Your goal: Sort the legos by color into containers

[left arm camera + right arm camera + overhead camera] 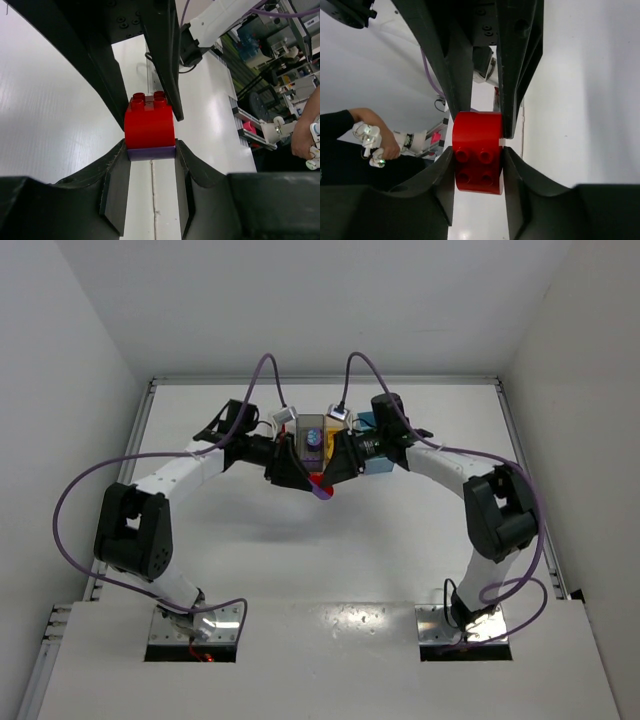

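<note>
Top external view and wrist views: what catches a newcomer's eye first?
At the middle of the table, the left pincer and the right pincer face each other tip to tip. Between them sits a red lego joined to a purple lego; the left clamps the purple, the right the red.

Left pincer [151, 151] blocks right pincer [478, 155] across brick stack [150, 125].

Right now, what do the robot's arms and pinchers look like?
The left arm and right arm are white tubes with chunky black joints. A purple cable loops along each. The left gripper and right gripper are black, each with two flat wedge-shaped fingers.
</note>
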You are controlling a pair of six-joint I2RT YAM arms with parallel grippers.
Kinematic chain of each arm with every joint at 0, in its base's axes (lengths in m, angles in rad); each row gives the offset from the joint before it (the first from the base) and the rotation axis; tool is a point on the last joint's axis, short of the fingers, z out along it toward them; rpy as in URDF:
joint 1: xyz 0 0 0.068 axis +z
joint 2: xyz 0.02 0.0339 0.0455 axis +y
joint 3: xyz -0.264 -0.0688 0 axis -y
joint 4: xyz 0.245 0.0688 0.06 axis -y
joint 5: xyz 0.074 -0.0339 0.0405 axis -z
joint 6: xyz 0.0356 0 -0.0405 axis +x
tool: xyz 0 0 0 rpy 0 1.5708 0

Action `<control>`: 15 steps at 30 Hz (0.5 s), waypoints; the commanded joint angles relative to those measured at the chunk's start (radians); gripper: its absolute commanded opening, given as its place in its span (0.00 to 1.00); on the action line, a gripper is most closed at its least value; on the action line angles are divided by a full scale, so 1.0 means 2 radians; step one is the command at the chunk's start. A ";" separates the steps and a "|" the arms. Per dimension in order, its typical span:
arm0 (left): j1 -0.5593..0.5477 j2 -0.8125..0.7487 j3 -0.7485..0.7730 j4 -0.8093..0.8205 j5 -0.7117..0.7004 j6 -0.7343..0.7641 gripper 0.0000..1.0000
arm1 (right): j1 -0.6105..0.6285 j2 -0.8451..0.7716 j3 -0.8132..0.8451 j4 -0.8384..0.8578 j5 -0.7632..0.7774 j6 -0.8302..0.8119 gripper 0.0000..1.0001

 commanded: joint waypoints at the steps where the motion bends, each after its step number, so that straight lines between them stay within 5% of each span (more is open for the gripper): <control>1: -0.001 -0.012 0.017 0.013 0.009 0.026 0.06 | 0.004 0.007 0.010 0.021 -0.010 0.001 0.32; 3: -0.001 -0.012 0.017 0.008 0.004 0.026 0.06 | 0.004 0.008 0.010 0.021 -0.010 0.001 0.11; 6: -0.001 -0.017 0.002 -0.001 -0.009 0.037 0.06 | -0.006 0.003 0.006 0.021 -0.001 0.001 0.00; 15: -0.001 -0.038 -0.062 -0.020 -0.061 0.057 0.06 | -0.099 -0.007 0.072 0.021 0.024 0.001 0.00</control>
